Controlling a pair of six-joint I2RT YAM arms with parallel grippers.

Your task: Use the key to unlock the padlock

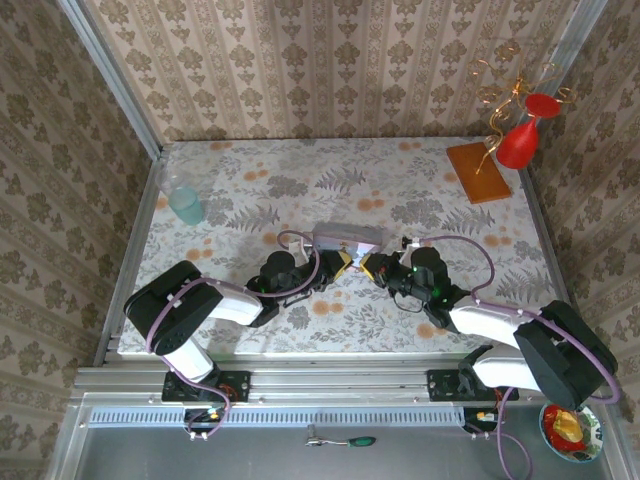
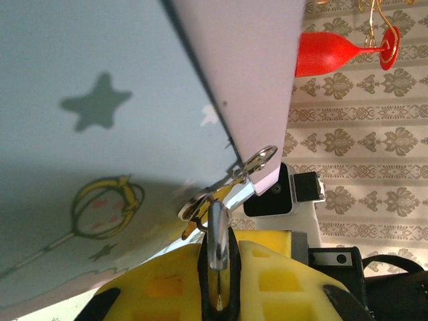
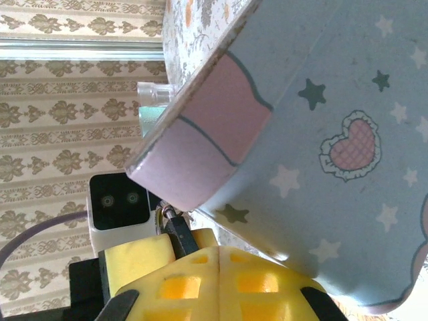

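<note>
So the flowery tabletop (image 1: 300,170) has the pale blue tin (image 1: 348,238) around the middle, a bit toward the near edge. Both arms are crowded in on its near side. The left gripper (image 1: 340,262) is clamped on the padlock (image 2: 217,234), silvery shackle sticking out against the tin, with wire rings (image 2: 259,159) hanging there. The right gripper (image 1: 370,265) is pinched together with nothing to be seen between its fingers.
</note>
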